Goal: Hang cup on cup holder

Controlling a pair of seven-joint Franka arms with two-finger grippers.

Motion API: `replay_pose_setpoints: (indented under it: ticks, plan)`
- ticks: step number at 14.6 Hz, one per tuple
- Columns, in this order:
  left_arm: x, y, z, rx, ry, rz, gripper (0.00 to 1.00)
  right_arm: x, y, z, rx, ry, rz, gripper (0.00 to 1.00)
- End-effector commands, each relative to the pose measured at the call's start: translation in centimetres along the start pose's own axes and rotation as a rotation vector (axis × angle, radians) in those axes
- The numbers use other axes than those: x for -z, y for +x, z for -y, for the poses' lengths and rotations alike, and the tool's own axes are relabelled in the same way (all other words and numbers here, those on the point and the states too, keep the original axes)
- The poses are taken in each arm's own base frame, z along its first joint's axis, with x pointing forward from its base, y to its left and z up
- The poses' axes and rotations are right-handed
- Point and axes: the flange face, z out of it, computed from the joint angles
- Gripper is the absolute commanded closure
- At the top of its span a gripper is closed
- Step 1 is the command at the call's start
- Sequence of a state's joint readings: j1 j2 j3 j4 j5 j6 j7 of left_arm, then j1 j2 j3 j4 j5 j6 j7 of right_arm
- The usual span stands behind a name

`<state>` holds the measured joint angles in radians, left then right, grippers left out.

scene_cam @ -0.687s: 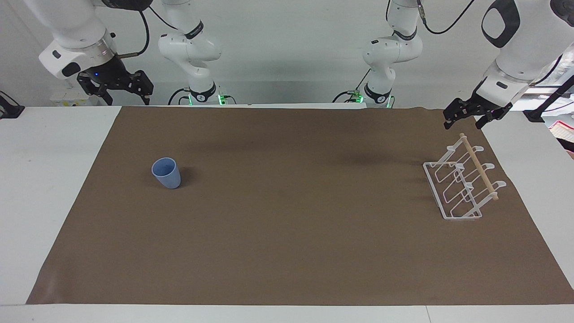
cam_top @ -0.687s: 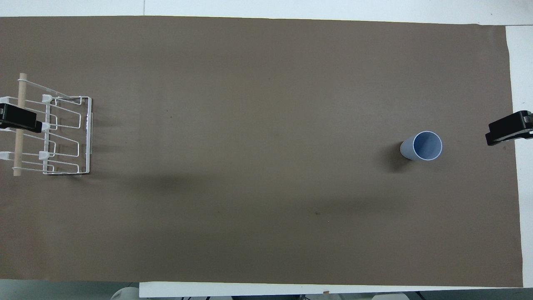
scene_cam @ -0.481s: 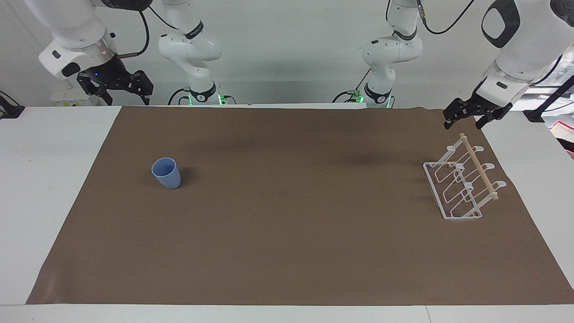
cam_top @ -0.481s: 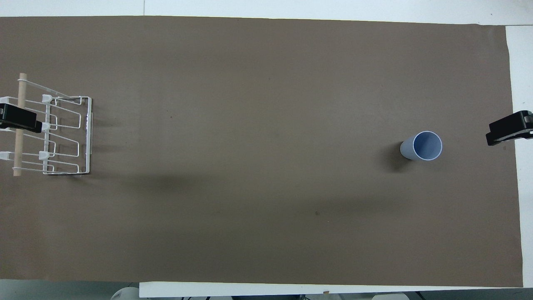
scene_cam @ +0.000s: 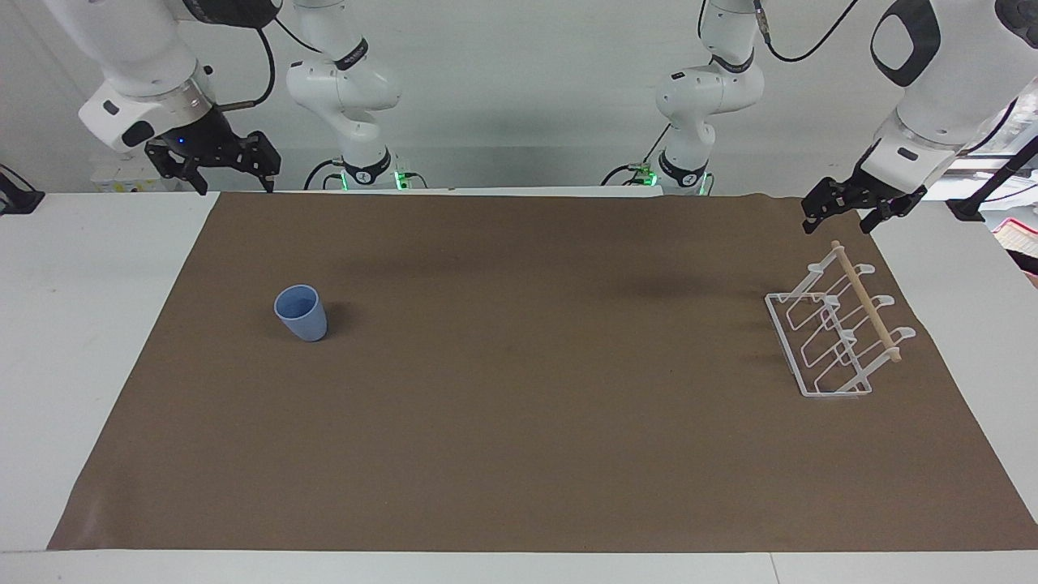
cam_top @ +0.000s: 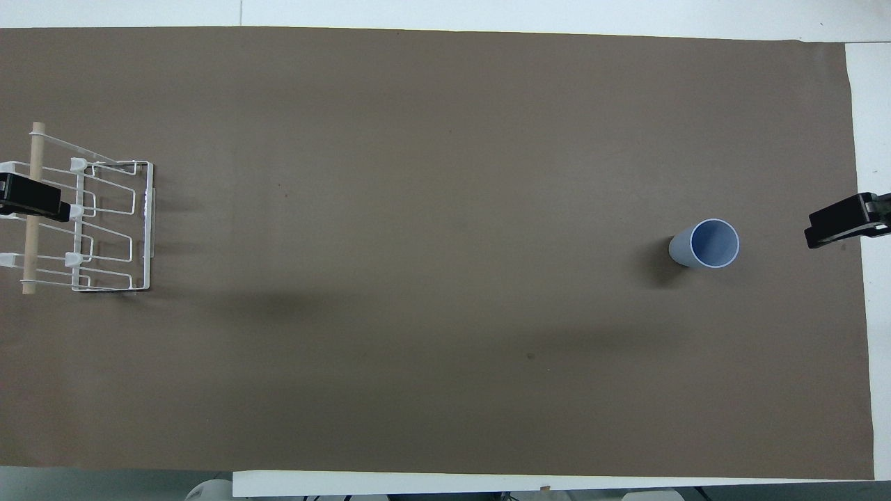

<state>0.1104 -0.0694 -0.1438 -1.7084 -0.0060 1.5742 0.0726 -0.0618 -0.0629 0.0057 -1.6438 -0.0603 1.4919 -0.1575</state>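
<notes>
The cup point(scene_cam: 301, 313) point(cam_top: 705, 243) stood upright on the brown mat point(scene_cam: 519, 454) point(cam_top: 445, 390), mouth up, toward the right arm's end of the table point(scene_cam: 89, 324). It was light blue and plain, narrower at the base than at the rim, and nothing touched it.

The holder point(scene_cam: 835, 332) point(cam_top: 87, 226) sat on the same mat at the left arm's end, well apart from the cup. It was a white wire rack with a rectangular base, slanted looped prongs and a pale wooden dowel point(scene_cam: 866, 301) point(cam_top: 32, 209) along its raised top. No cup hung on it.

The right gripper point(scene_cam: 217, 169) point(cam_top: 839, 223) hung in the air above the mat's edge at the right arm's end, about midway along that edge, clear of the cup. Its fingers stood apart and held nothing.

The left gripper point(scene_cam: 843, 212) point(cam_top: 31, 198) hung about midway along the mat's edge at the left arm's end, above the holder's dowel end in the facing view and not touching it. From overhead it covered part of the dowel. Its fingers looked parted and empty.
</notes>
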Motion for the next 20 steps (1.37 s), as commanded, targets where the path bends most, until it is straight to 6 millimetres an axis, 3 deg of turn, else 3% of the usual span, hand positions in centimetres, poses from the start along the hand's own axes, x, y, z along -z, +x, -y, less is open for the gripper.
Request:
replay_pose_setpoints:
  ticks: [1,4,6,10,12,15,19,20]
  plan:
    - [-0.1,-0.4,0.1,-0.012,0.010,0.001,0.00,-8.2,-0.8,-1.2,0.050,0.014,-0.035,0.00]
    - [0.0,-0.3,0.1,-0.012,0.010,-0.001,0.00,-16.6,0.8,-1.6,0.029,0.051,-0.029,0.00]
    - [0.0,-0.3,0.1,-0.012,0.010,-0.001,0.00,-20.3,1.9,-3.0,0.014,0.076,-0.039,0.00]
    - [-0.1,-0.4,0.1,-0.012,0.010,0.001,0.00,-22.9,2.5,-3.2,0.036,0.084,-0.014,0.01]
    - [-0.1,-0.4,0.1,-0.012,0.010,0.001,0.00,-24.0,2.3,-3.1,0.050,0.085,-0.010,0.10]
    - [0.0,-0.3,-0.1,-0.016,0.010,-0.001,0.00,-25.7,1.7,-2.9,0.072,0.085,-0.009,0.35]
    - [-0.1,-0.4,-0.4,-0.013,0.009,0.008,0.00,-26.5,2.2,-2.3,0.097,0.081,-0.015,0.87]
    - [-0.1,-0.7,-0.7,-0.005,0.009,0.023,0.00,-26.5,2.3,-2.4,0.120,0.081,-0.016,0.94]
